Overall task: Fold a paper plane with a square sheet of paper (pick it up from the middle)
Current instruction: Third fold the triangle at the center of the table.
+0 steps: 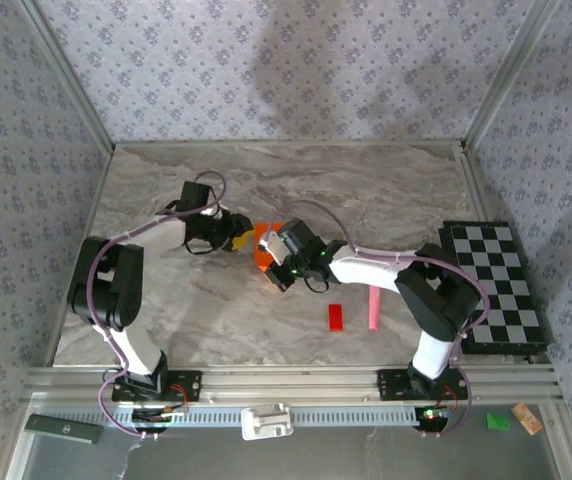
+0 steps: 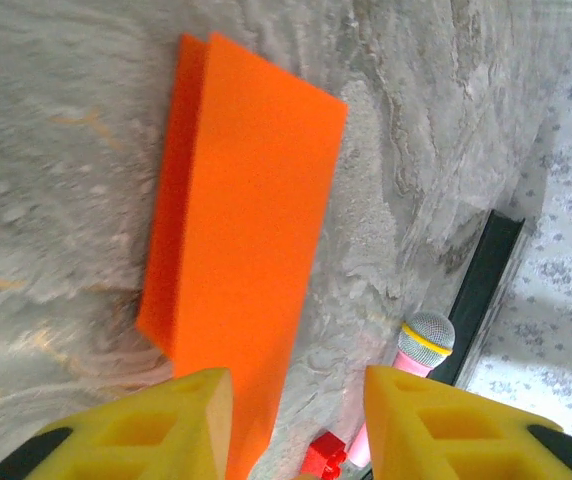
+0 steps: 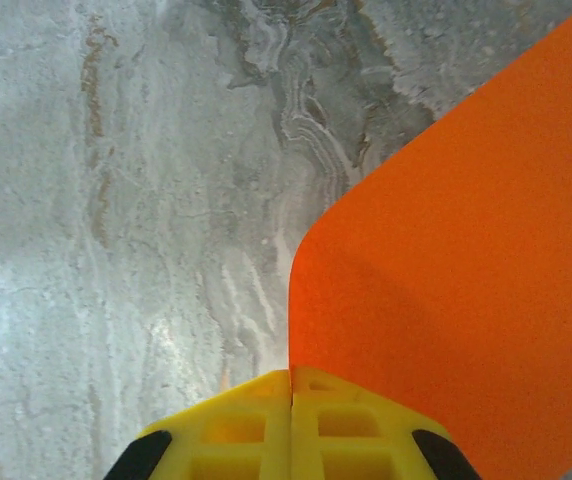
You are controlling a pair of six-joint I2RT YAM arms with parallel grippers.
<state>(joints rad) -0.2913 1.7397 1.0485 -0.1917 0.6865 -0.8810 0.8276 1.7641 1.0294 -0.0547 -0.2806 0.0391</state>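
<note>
Yellow fingers (image 3: 346,430) of the right gripper (image 3: 291,388) sit closest in its wrist view. They are pressed flush with no gap, and the orange paper (image 3: 466,260) curls up from the table (image 3: 116,200) and runs into their seam from 2 o'clock. It reads as a pinch on the paper's edge, though how deep the pinch goes can't be seen.

The left gripper (image 2: 298,400) has its jaws apart and clamps nothing. The paper in its view is doubled over, with a second layer peeking out along the 9 o'clock side, and the low end stops just beside the 7 o'clock finger.

From the top cam the paper lies near table centre, under and between both grippers. The block (image 1: 336,316) and mic (image 1: 373,308) are at approx 4–5 o'clock from it, and the board (image 1: 496,285) is out at 3.

Risks, as I judge them:
- An edge-only pinch on thin stock could slip or tear if the right arm pulls sideways.
- With the left jaws apart nothing pins the fold, so the layers could spring open or skew and leave an off-centre crease.
- If the left jaws re-close carelessly they could snag one layer only and crumple it.
</note>
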